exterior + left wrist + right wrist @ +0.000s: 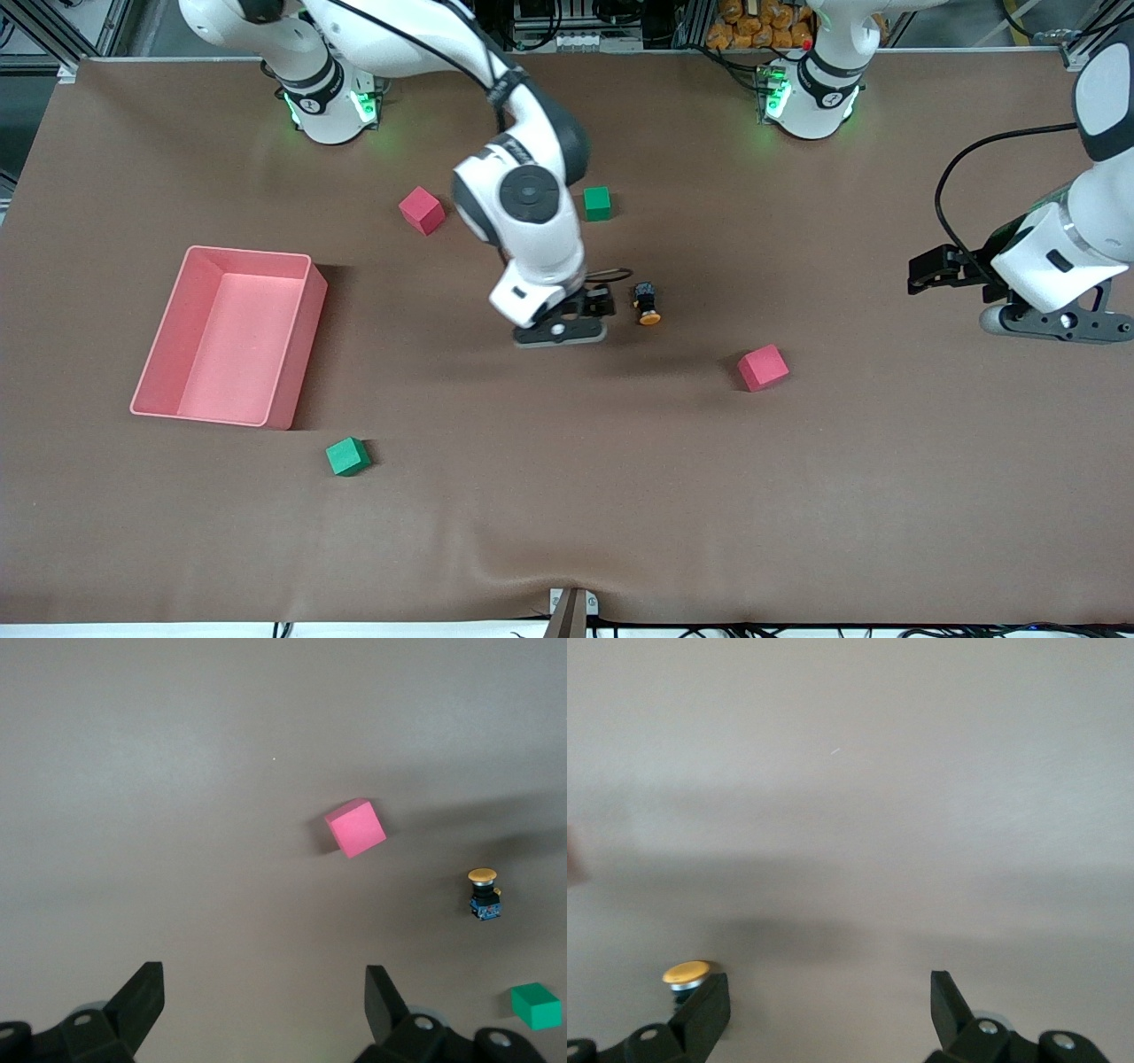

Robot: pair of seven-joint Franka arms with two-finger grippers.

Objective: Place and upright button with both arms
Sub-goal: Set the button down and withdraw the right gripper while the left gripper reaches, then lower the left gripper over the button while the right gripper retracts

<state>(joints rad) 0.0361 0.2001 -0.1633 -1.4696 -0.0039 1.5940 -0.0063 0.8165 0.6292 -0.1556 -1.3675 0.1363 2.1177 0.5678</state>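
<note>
The button [647,304] lies on the brown table near its middle, its orange cap pointing toward the front camera and its black body on the side toward the robots' bases. My right gripper [595,304] is well above the table near it, open and empty. In the right wrist view the orange cap [686,973] shows just outside one finger [707,1010], not between the jaws of the gripper [830,997]. My left gripper [926,270] hovers open and empty over the left arm's end of the table. Its wrist view shows the button [483,895] far off from the gripper [264,992].
A pink bin [292,341] stands toward the right arm's end. A red cube [763,367] lies nearer the front camera than the button and shows in the left wrist view [355,827]. Another red cube [422,210] and a green cube [597,203] lie farther. A second green cube [347,456] lies near the bin.
</note>
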